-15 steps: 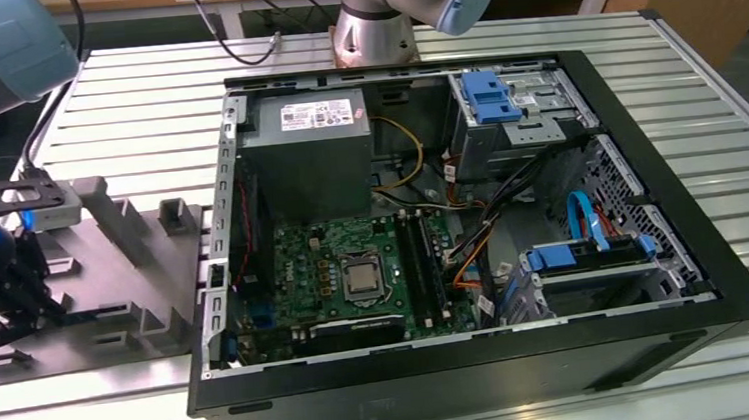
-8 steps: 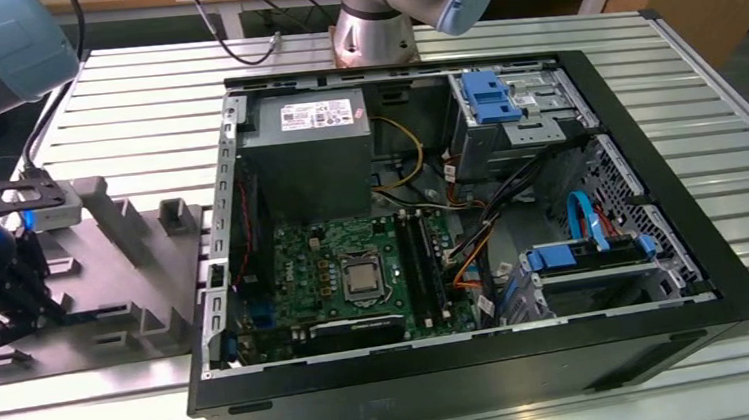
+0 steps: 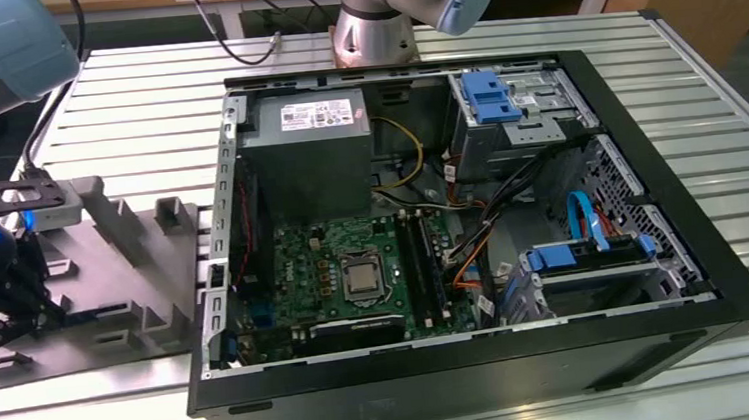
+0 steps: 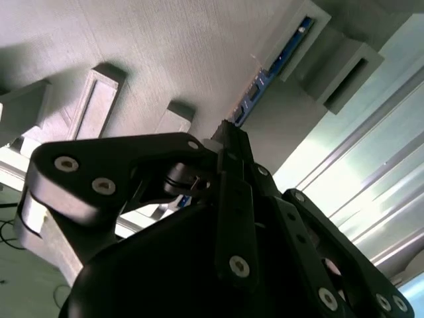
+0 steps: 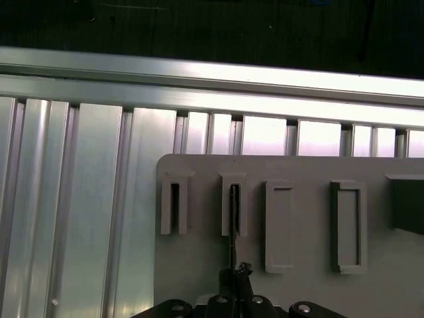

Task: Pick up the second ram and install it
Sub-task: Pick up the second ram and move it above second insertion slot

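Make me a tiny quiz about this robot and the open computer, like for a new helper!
1. True or false: the second ram stands on edge in a slot of the grey tray.
2. Nearest the pincer is: A) the second ram, B) the power box, C) the orange cables.
3. Fill in: the grey tray lies at the exterior view's ____ of the computer case.
Key: 1 true; 2 A; 3 left.

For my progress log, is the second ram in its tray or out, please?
In: the second ram stands on edge, slotted into the grey tray.
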`<state>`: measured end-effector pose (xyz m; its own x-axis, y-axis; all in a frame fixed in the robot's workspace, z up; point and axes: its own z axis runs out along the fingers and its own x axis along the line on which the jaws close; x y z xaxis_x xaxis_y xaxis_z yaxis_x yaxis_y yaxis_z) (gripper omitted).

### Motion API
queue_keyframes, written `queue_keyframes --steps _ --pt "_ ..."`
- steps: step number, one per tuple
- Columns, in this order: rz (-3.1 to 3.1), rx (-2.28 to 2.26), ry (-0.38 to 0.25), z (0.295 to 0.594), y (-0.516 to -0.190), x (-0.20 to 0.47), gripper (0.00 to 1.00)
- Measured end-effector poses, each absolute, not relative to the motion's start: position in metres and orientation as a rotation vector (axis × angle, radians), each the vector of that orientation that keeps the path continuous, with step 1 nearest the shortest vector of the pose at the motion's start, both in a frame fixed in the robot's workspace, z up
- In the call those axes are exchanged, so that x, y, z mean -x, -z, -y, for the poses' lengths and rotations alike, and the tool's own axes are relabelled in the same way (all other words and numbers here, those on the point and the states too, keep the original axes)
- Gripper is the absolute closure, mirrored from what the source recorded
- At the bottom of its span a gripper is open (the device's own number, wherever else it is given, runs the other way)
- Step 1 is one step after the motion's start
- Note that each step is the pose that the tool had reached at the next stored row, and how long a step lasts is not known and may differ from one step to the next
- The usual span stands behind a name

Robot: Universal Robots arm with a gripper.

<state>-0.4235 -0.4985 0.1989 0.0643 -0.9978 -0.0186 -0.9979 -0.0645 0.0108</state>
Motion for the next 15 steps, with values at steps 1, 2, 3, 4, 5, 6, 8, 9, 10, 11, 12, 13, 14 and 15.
queue_keyframes --steps 1,2,3,4,5,6,8,9,10,11,12,13,14,15 --pt "-2.145 2.288 -0.033 0.4985 -0.1989 0.4235 0.88" --pt "-2.145 2.288 -0.033 0.4985 -0.1989 0.4235 0.88" --pt "-2.145 2.288 -0.033 0.4985 -0.1989 0.4235 0.88" --pt "-2.145 2.288 -0.033 0.4985 -0.1989 0.4235 0.88" --pt "-2.145 2.288 -0.033 0.4985 -0.1989 0.4234 0.88" --pt "-2.145 2.288 -0.033 0.4985 -0.1989 0.4234 0.88" --pt "-2.160 2.274 -0.033 0.4985 -0.1989 0.4234 0.88" --pt "-2.175 2.260 -0.033 0.4985 -0.1988 0.4234 0.88" --pt "-2.192 2.243 -0.033 0.4985 -0.1986 0.4234 0.88" --pt "-2.208 2.227 -0.033 0.4985 -0.1985 0.4234 0.88" --pt "-2.213 2.222 -0.033 0.4985 -0.1984 0.4234 0.88" --pt "-2.213 2.222 -0.033 0.4985 -0.1984 0.4234 0.88" --pt "-2.213 2.222 -0.033 0.4985 -0.1984 0.4234 0.88" --pt "-2.215 2.220 -0.033 0.4985 -0.1984 0.4234 0.88"
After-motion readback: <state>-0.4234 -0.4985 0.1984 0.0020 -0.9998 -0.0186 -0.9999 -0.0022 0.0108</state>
